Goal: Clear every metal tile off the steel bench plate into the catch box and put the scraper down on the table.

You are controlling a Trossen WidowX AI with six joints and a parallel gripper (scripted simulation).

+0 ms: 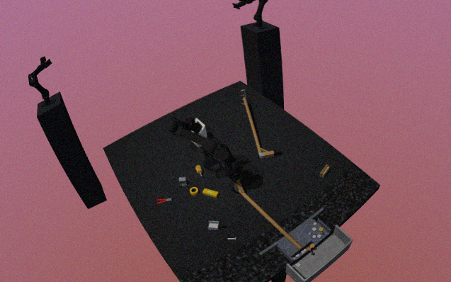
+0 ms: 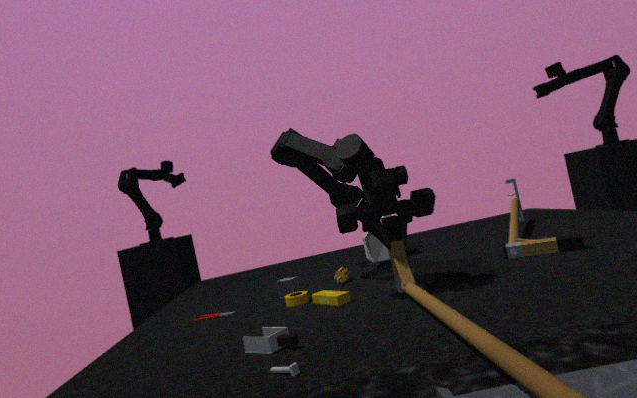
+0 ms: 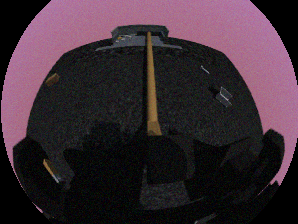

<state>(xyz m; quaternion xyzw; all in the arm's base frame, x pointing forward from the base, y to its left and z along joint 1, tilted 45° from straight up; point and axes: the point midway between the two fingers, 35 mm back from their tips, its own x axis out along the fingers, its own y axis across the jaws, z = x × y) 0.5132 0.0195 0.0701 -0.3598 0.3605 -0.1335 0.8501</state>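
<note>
My gripper (image 1: 238,181) (image 2: 396,241) is shut on the wooden handle end of the long scraper (image 1: 269,217) (image 2: 470,330) (image 3: 151,85). The shaft runs out to the steel plate (image 1: 288,241) (image 2: 635,372), where the dark blade stands near the catch-box side, at the plate's left half in the top view. Several pale and orange tiles lie along the blade's far side. More tiles (image 1: 314,229) lie on the plate's right half, beside the blade. The grey catch box (image 1: 344,234) adjoins the plate's far edge. A pale tile (image 1: 298,264) and a dark piece (image 1: 313,253) appear inside it.
A second wooden-handled tool (image 1: 251,124) (image 2: 514,220) lies right of the arm. A wood block (image 1: 324,171) is farther right. Left of the shaft are a yellow block (image 1: 210,193) (image 2: 331,298), tape roll (image 1: 194,191), red pliers (image 1: 163,200), grey bracket (image 1: 213,225) and bolt (image 1: 231,238).
</note>
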